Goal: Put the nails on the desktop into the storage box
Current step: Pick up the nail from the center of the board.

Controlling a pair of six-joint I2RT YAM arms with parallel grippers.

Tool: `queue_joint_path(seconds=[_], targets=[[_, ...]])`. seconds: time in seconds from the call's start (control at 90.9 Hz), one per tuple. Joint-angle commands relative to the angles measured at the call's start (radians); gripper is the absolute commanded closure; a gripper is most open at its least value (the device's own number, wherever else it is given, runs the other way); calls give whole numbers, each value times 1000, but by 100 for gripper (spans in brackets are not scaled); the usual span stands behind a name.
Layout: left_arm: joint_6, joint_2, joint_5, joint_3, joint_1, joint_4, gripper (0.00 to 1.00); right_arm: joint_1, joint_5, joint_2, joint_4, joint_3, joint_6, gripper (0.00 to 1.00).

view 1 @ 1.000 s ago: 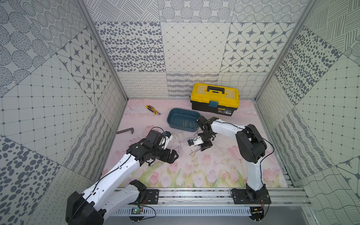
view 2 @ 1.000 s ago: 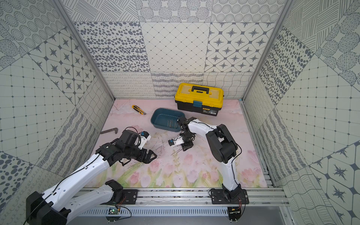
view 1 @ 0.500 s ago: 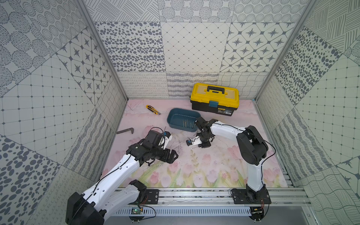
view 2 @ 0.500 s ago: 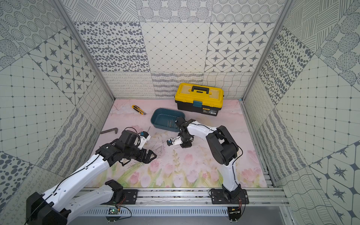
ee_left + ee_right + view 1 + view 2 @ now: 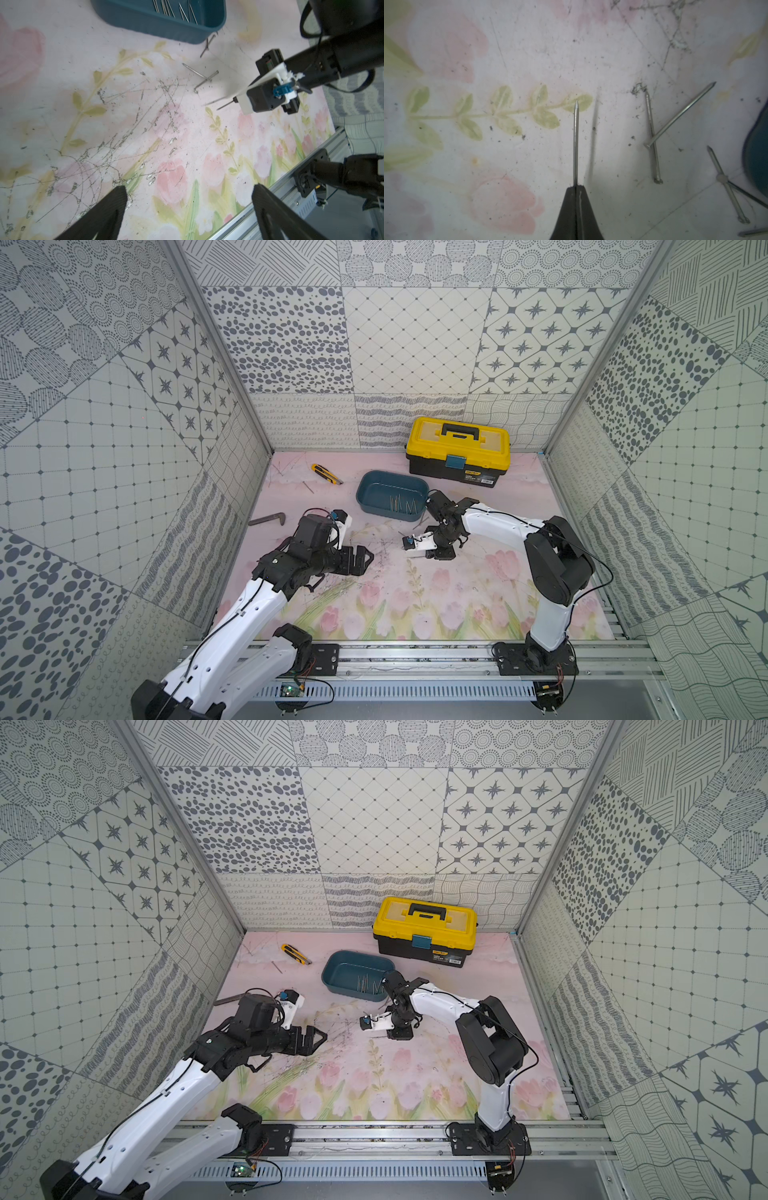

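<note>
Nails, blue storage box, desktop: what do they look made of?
The nails: bare grey metal, likely steel; thin shafts with dull sheen, flat heads. The storage box: teal moulded plastic by its look; smooth walls, rounded corners. The desktop: a matt printed sheet, it seems; tulip print scored by dark scratches, base unclear.

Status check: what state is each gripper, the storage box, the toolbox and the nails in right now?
Right gripper: shut on the held nail, tip protruding.
Left gripper: open, empty.
Storage box: lidless, several nails inside.
Loose nails: lying on the desktop, two crossed.
Toolbox: lid closed.
</note>
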Motion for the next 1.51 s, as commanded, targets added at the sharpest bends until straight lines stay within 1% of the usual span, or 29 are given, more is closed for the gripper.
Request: queue_joint_path(seconds=[0.0,0.121,0.231,0.286,0.473,0.55,0.605,0.671,0.748,0.847,1.001,1.134,1.299,1.497], targets=[[-249,-66,-94,57,83,59,0,-10,-120,-66,83,-24,149,100],[-358,-78,-24,85,130,106,0,-24,-198,-126,154,-54,301,100],[-419,-67,125,75,135,254,1,-31,-254,-187,238,-75,478,100],[-450,-56,171,68,135,312,1,-32,-265,-214,274,-89,562,100],[-509,-43,312,42,135,452,0,-64,-334,-298,373,-112,827,100],[-535,-30,375,34,126,509,1,-87,-370,-336,447,-129,994,100],[-545,-24,385,30,109,530,1,-100,-384,-359,501,-141,1124,100],[-546,-19,379,26,85,561,1,-110,-409,-379,543,-144,1237,100],[-541,1,369,26,46,591,2,-111,-407,-394,567,-142,1340,100],[-522,51,360,45,-9,615,5,-111,-445,-406,611,-140,1462,100],[-498,142,350,86,-53,659,5,-108,-487,-430,678,-143,1589,100],[-497,212,346,120,-67,709,6,-106,-516,-445,715,-145,1654,100],[-464,297,347,199,-90,696,8,-99,-536,-452,747,-153,1704,100],[-454,339,337,224,-98,719,11,-85,-559,-456,748,-153,1715,100]])
